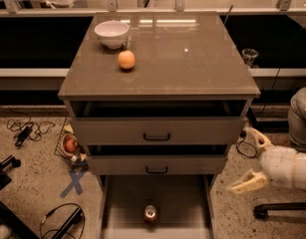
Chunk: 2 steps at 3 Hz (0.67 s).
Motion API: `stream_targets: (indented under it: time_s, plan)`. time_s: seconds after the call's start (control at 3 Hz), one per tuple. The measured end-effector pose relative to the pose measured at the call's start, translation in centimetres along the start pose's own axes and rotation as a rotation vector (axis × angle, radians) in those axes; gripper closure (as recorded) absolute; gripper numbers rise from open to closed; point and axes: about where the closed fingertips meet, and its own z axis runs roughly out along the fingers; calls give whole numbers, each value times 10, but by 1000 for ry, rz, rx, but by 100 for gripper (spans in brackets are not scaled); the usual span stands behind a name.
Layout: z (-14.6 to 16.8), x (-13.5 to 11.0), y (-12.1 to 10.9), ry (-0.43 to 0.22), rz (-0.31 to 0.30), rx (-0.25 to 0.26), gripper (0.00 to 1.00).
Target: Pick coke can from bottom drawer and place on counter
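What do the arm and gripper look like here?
Gripper, low at the frame's right edge: two cream, tapered fingers on a bulky, rounded off-white wrist. No cables or markings visible on it.
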Motion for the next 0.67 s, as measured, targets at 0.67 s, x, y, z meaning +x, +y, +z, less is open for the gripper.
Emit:
stream_targets:
  time_s: [0.67]
  plan:
    - [68, 108, 28, -135, 86, 35, 0]
